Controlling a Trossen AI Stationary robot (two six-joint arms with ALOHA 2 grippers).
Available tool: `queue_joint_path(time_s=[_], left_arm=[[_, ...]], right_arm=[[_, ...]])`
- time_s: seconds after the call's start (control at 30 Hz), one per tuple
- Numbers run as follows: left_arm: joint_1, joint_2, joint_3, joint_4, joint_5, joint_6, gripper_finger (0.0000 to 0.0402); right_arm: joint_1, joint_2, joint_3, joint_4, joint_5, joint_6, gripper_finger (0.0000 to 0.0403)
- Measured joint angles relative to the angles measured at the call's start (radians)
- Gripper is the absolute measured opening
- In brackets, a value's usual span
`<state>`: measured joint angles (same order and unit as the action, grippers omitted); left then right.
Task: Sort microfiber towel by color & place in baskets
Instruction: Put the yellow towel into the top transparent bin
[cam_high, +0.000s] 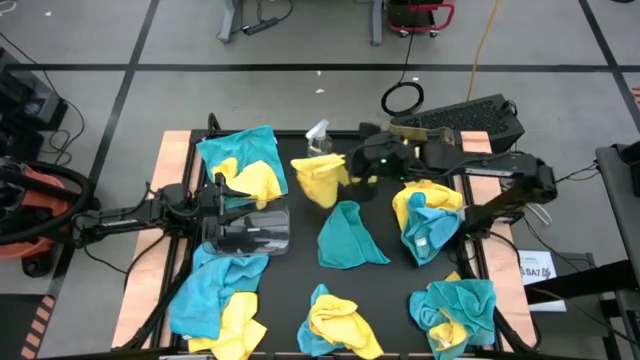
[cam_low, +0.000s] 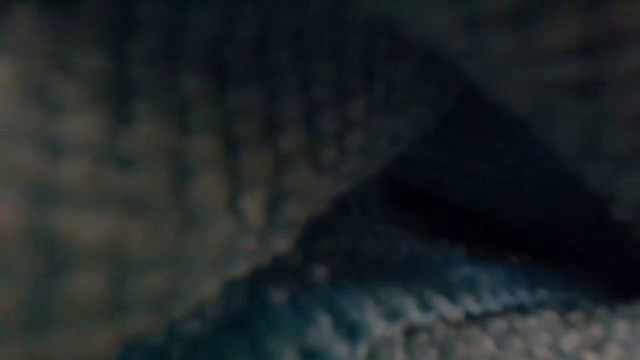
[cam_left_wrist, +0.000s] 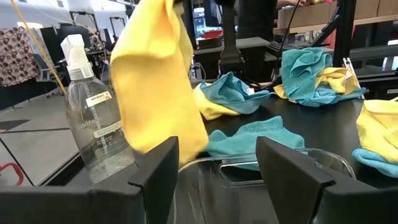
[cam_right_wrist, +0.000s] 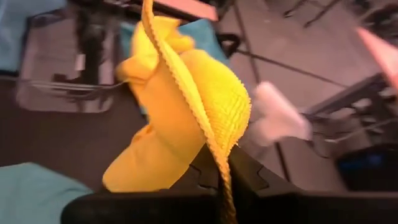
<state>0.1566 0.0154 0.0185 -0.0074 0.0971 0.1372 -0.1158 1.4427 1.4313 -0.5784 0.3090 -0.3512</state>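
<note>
At the left side of the table the left gripper (cam_high: 225, 205) waits low over a clear basket (cam_high: 262, 232), and in its wrist view its two dark fingers (cam_left_wrist: 157, 171) stand apart with nothing between them, only the rim of the basket and a teal towel beyond it showing through the gap. Around this basket lie mixed heaps of yellow and teal cloths, one at the far left corner (cam_high: 243, 160) and one at the near left (cam_high: 220, 295). Just to the right of the basket, near the far edge, stands a clear spray bottle (cam_high: 318, 140), and beside it hangs the yellow towel (cam_high: 322, 178), lifted off the table. The right gripper (cam_high: 352, 167) has reached across from the right side and is closed on the upper edge of this towel; in the right wrist view the hem (cam_right_wrist: 221, 168) runs straight down between the closed jaws, so the cloth hangs with its long axis nearly vertical. From the hanging towel the basket lies to the left and a little nearer to the front. A loose teal towel (cam_high: 348, 238) lies flat below the hanging one. Further right there are more heaps (cam_high: 428, 220). The low view is blocked by cloth and it shows nothing useful.
</note>
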Motion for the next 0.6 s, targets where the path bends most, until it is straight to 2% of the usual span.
queue_joint_path(time_s=[0.47, 0.6], left_arm=[[0.000, 0.000, 0.000, -0.001, 0.000, 0.001, 0.0221], [0.000, 0.000, 0.000, -0.001, 0.000, 0.001, 0.0221]], right_arm=[[-0.015, -0.192, 0.000, -0.005, 0.374, -0.058, 0.0000], [-0.047, -0.235, 0.000, -0.026, 0.434, -0.063, 0.0000]])
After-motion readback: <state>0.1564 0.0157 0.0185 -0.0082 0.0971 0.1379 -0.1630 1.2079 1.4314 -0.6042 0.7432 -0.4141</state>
